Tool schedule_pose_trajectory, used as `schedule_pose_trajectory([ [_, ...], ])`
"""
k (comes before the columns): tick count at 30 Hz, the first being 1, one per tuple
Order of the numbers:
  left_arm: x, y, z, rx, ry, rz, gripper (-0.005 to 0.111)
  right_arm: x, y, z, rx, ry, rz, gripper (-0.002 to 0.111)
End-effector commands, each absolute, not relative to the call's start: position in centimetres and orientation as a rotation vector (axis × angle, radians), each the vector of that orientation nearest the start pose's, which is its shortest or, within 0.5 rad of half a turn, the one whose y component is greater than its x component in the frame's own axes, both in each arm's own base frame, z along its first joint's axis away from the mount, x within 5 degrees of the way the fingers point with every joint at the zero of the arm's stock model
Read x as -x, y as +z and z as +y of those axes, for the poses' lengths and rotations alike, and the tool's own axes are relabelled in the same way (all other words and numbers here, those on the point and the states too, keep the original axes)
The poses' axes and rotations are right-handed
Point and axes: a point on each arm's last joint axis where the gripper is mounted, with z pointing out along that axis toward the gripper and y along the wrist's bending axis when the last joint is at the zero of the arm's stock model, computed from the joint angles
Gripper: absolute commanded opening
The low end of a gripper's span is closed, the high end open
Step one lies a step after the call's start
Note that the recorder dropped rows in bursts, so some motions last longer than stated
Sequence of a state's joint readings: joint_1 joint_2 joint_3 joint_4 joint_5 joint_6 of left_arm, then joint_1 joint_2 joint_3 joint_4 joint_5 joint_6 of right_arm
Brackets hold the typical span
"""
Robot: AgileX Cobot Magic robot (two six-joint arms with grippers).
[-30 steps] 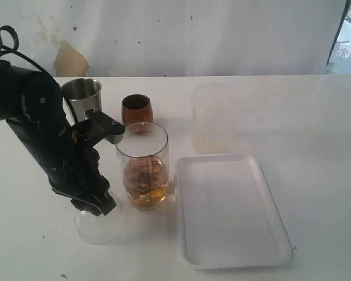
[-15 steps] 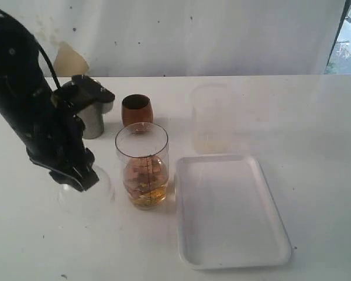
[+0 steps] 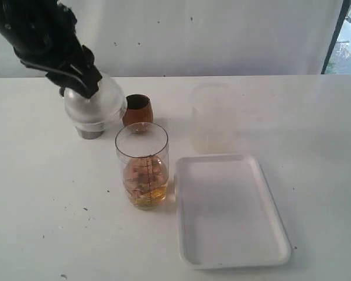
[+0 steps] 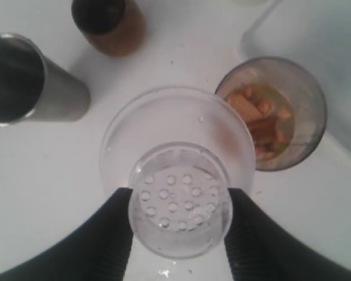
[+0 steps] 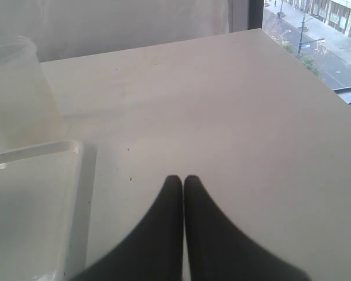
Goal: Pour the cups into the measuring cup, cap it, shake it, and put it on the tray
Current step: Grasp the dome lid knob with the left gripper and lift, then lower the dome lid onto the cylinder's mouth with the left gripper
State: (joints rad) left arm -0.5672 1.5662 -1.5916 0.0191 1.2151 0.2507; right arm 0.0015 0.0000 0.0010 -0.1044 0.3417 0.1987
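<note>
hanging from the left tool (image 4: 178, 200), the cap (image 4: 176, 170), neck pinched.

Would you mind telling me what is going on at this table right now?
The left gripper holds the clear dome cap by its neck, up in the air near the steel tumbler. The measuring cup stands uncapped beside the tray, with amber liquid and pieces inside; the wooden cup sits behind it. The right gripper is shut and idle above the table.
</note>
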Motion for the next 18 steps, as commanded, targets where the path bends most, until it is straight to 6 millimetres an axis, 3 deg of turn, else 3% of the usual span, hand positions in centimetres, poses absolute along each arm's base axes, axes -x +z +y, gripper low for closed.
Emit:
schedule_pose_trajectory([
  [1,-26.6,39.5,-18.2,-1.076,-0.239,2.391,0.0,-5.4,18.3,-0.3,-0.113,0.039,1.814,0.0],
  [5,-26.8,38.7,-19.3,-1.13,-0.355,2.394,0.0,-5.4,18.3,-0.3,-0.113,0.039,1.814,0.0],
  [11,-27.8,37.0,-20.0,-1.162,-0.355,2.433,0.0,-5.4,18.3,-0.3,-0.113,0.039,1.814,0.0],
  [18,-26.1,36.8,-22.3,-1.352,-0.304,2.343,0.0,-5.4,18.3,-0.3,-0.138,0.059,1.813,0.0],
])
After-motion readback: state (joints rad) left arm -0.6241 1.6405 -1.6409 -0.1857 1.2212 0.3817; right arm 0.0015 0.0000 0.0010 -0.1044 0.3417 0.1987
